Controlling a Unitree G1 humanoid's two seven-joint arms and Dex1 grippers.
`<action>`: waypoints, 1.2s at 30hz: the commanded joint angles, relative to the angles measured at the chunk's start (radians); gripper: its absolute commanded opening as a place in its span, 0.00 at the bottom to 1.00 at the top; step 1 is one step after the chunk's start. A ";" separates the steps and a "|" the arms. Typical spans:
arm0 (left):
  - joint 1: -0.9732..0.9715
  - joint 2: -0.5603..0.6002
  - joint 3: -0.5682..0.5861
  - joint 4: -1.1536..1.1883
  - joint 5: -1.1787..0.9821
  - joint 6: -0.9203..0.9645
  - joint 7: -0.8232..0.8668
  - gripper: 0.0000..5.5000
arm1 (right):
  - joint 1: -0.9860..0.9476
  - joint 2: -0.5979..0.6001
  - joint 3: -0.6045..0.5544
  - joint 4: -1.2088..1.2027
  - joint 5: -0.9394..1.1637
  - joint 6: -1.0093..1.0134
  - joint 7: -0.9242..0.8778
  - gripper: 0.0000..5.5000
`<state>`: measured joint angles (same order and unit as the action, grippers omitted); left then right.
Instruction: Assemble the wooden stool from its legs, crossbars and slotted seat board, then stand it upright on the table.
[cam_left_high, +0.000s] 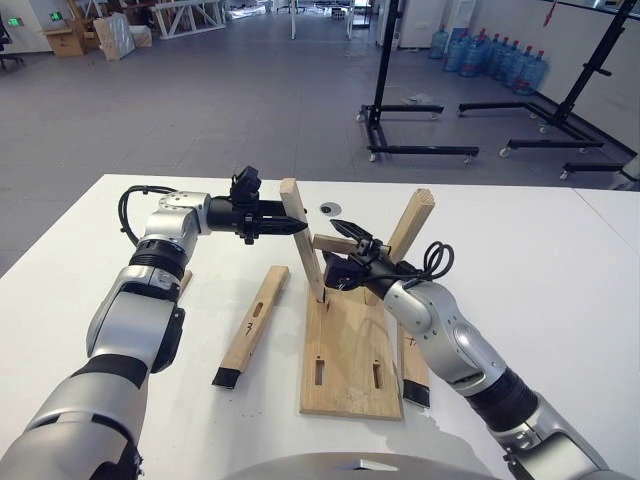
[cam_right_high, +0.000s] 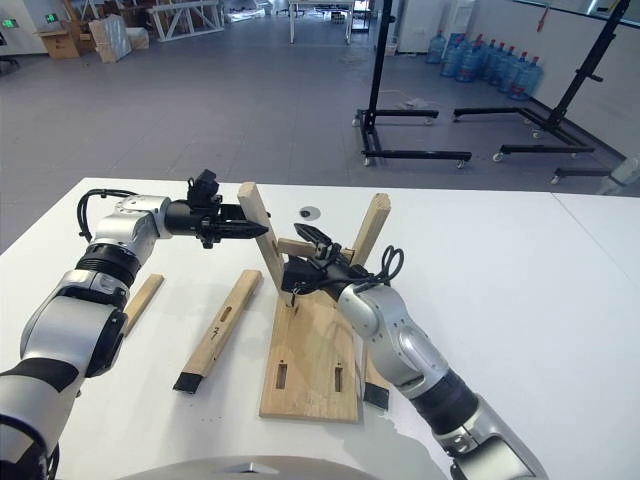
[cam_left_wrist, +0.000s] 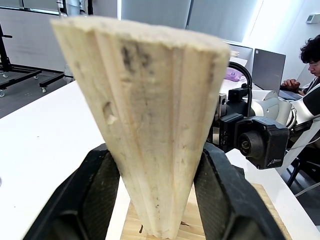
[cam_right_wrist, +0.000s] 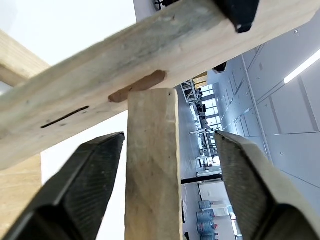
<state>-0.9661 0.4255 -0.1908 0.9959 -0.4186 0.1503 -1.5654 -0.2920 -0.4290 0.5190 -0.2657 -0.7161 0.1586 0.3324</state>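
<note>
Clamping, left gripper (cam_left_high: 290, 226): closed on the left leg (cam_left_high: 305, 250) near its top end. The left wrist view gives the detail, with both pads (cam_left_wrist: 97, 192) pressed on opposite faces of the leg.
Left leg: stands tilted at the far-left corner of the board (cam_left_high: 350, 360), top leaning left. The head views do not show whether its foot sits in a slot.
Right gripper (cam_left_high: 340, 252): jaws spread, one on each side of the crossbar (cam_left_high: 330, 243), not clamped. The right wrist view shows a clear gap to one finger (cam_right_wrist: 250, 190), while the other lies just beside the wood.
Crossbar: held off the board, between the two standing legs. In the right wrist view its end meets the left leg at a mortise (cam_right_wrist: 137, 86); whether it has entered cannot be told.
Right leg (cam_left_high: 412, 220): tilted at the board's far-right corner, top leaning right.
Board: flat on the table (cam_left_high: 560, 300), with two open slots (cam_left_high: 319, 372) towards its near edge.
Loose leg (cam_left_high: 250, 325): flat on the table just left of the board, dark end nearest.
Fourth leg (cam_left_high: 413, 378): lies along the board's right edge, partly under the right arm.
Slat (cam_right_high: 140, 300): flat at far left, beside the left arm.
</note>
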 joint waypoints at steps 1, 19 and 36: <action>0.196 -0.031 -0.161 0.116 0.228 0.061 0.047 0.37 | 0.024 0.009 0.001 -0.018 -0.025 -0.019 0.008 0.45; 0.182 -0.032 -0.171 0.146 0.244 0.047 0.052 0.37 | 0.049 0.005 -0.015 -0.019 0.008 -0.065 0.026 0.23; 0.160 -0.057 -0.190 0.152 0.259 0.038 0.056 0.37 | 0.033 -0.045 0.036 0.061 -0.002 -0.139 0.136 0.23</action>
<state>-0.9923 0.4213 -0.1958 1.0435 -0.4186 0.1500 -1.5679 -0.2667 -0.4492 0.5001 -0.2462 -0.7095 0.0515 0.3715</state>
